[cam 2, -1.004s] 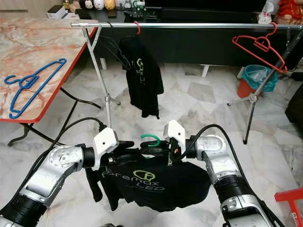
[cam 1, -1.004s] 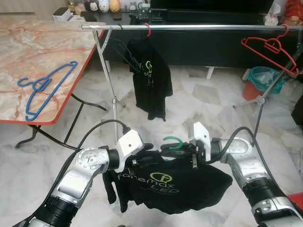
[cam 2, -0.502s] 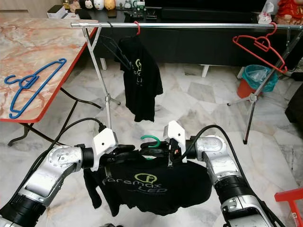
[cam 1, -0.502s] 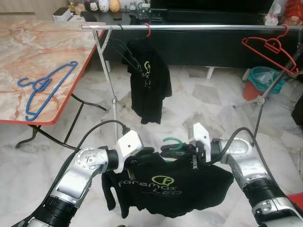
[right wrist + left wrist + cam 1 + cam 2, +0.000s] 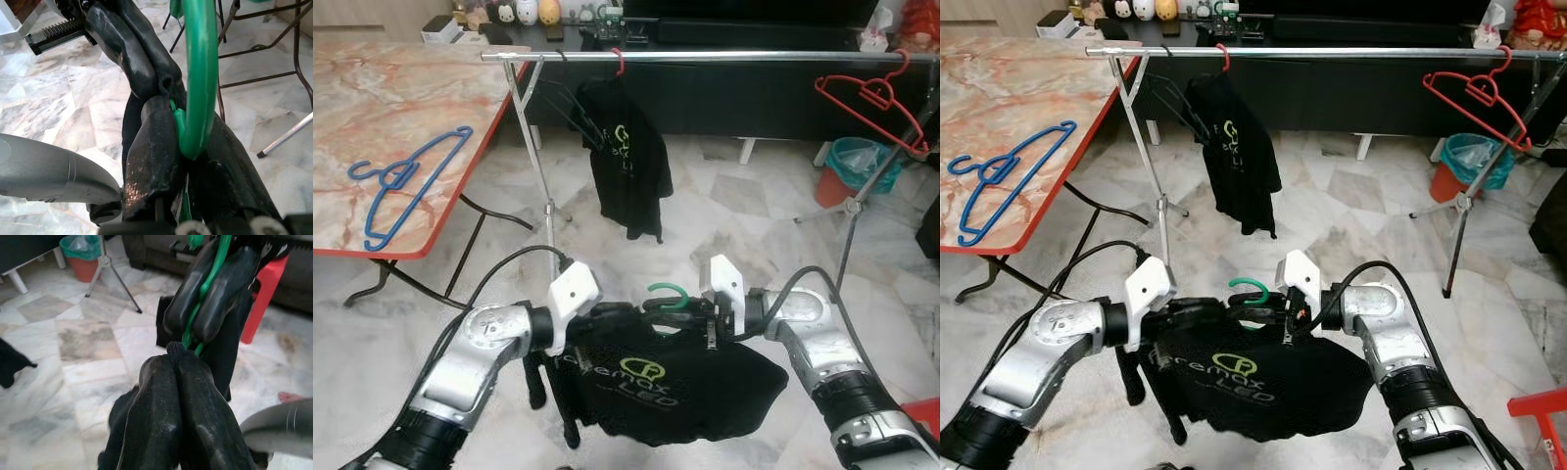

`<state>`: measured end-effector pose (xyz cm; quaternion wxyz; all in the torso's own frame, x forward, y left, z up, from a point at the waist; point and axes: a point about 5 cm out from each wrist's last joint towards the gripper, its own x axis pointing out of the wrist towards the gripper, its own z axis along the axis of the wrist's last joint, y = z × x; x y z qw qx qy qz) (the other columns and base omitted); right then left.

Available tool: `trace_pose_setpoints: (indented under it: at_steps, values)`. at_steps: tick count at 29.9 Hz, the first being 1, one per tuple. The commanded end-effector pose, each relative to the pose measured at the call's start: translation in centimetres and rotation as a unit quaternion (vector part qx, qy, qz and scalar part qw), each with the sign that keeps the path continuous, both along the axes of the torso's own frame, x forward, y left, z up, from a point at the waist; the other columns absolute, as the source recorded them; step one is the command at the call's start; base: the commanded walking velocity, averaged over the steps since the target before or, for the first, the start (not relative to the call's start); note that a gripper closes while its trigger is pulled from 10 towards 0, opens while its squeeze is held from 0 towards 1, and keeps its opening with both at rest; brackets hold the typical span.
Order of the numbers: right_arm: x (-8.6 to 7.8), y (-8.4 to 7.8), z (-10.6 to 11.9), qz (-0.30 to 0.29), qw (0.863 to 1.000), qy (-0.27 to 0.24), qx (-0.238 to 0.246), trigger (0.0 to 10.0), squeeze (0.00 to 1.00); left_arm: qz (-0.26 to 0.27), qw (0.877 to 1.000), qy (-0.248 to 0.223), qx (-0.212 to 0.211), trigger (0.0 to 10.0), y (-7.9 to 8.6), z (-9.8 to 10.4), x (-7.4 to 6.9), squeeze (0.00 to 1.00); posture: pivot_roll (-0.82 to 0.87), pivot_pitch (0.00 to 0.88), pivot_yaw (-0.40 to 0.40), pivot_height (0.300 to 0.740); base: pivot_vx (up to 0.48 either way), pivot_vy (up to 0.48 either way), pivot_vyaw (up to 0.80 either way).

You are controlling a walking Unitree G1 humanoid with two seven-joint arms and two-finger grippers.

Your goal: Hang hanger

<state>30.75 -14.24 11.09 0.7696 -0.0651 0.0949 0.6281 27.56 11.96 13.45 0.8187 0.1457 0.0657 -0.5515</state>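
Observation:
A green hanger (image 5: 668,291) carrying a black T-shirt (image 5: 656,382) with a green logo hangs low in front of me, between both arms. My right gripper (image 5: 683,313) is shut on the hanger's neck just under the hook (image 5: 198,73). My left gripper (image 5: 619,315) meets it from the left, with its fingers (image 5: 171,396) pressed together at the shirt's collar on the green wire. The silver rail (image 5: 724,57) runs across the far top, well above the grippers.
On the rail hang a black shirt (image 5: 628,162) on a red hanger and an empty red hanger (image 5: 871,98) at the right end. A blue hanger (image 5: 406,181) lies on the marble table (image 5: 372,88) at left. A teal bin (image 5: 857,162) stands at right.
The held shirt has swung and settled lower under the grippers, and my left arm has shifted a little. The shirt on the rail sways. Both grippers keep their hold.

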Motion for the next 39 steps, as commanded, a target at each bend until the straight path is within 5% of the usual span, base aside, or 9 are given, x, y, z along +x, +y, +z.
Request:
trace_pose_setpoints:
  at_steps: [1, 14, 22, 23, 24, 30, 39]
  values:
    - [0.4, -0.8, 0.9, -0.018, 1.0, -0.025, 0.0, 10.0, 0.0, -0.003, 1.0, 0.008, 0.026, 0.0, 0.7, -0.6, -0.5, 0.0, 0.02, 0.091, -0.01, 0.74, 0.0, 0.0, 0.0]
    - [0.6, -1.6, 1.0, -0.029, 0.999, -0.029, -0.007, 10.0, 0.0, 0.059, 0.996, -0.011, 0.061, 0.0, 3.3, -0.7, 0.4, 0.0, 0.03, 0.106, -0.009, 0.74, 0.0, 0.0, 0.0]
    - [0.3, -1.3, 0.6, -0.023, 0.999, -0.023, -0.009, 10.0, 0.0, 0.106, 0.993, -0.06, 0.008, 0.3, 2.9, 0.6, 1.5, 0.0, 0.03, 0.107, -0.008, 0.74, 0.0, 0.0, 0.0]
    - [0.2, -1.2, 0.6, -0.022, 0.999, -0.023, -0.01, 10.0, 0.0, 0.11, 0.992, -0.063, -0.004, 8.8, 2.7, 1.0, 1.6, 0.0, 0.03, 0.107, -0.008, 0.74, 0.0, 0.0, 0.0]
    - [0.2, -1.1, 0.5, -0.02, 0.999, -0.023, -0.01, 10.0, 0.0, 0.105, 0.992, -0.065, -0.012, 10.0, 2.4, 1.3, 1.5, 0.0, 0.03, 0.107, -0.008, 0.74, 0.0, 0.0, 0.0]
    - [0.2, -1.1, 0.5, -0.019, 0.999, -0.023, -0.012, 10.0, 0.0, 0.09, 0.995, -0.052, 0.012, 10.0, 2.8, 0.5, 1.0, 0.0, 0.03, 0.104, -0.006, 0.74, 0.0, 0.0, 0.0]
    - [0.4, -1.2, 0.2, -0.031, 0.999, -0.024, -0.018, 10.0, 0.0, 0.106, 0.993, -0.06, -0.013, 10.0, 3.4, 1.6, 1.1, 0.0, 0.03, 0.103, -0.008, 0.74, 0.0, 0.0, 0.0]
